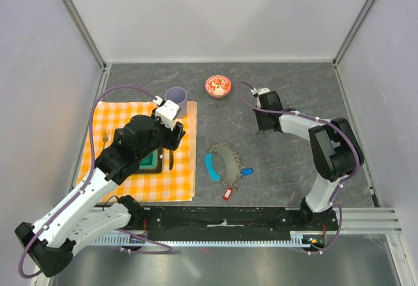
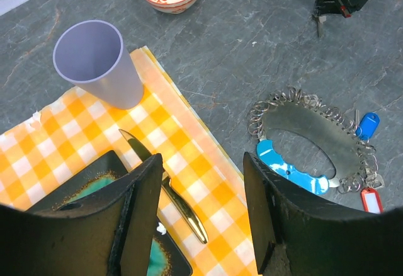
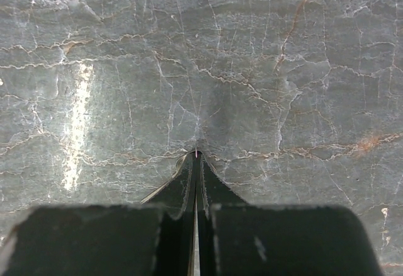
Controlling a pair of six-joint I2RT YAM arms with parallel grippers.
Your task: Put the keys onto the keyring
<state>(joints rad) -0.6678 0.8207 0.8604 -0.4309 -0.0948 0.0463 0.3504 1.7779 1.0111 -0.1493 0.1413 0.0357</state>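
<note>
The keyring (image 1: 225, 162) lies flat on the grey table, a curved grey plate edged with small rings, with a light-blue handle (image 1: 212, 167). It also shows in the left wrist view (image 2: 343, 153). A blue-tagged key (image 1: 247, 171) and a red-tagged key (image 1: 228, 194) lie at its rim. My right gripper (image 1: 264, 128) is behind the ring, tips near the table. In the right wrist view it (image 3: 197, 159) is shut on a thin silvery key seen edge-on; its tag is hidden. My left gripper (image 2: 201, 191) is open and empty above the checked cloth.
An orange checked cloth (image 1: 179, 175) carries a dark plate with a teal centre (image 1: 150, 163), a table knife (image 2: 170, 191), a fork (image 1: 104, 136) and a purple cup (image 1: 176, 96). A small red patterned bowl (image 1: 218, 85) stands at the back.
</note>
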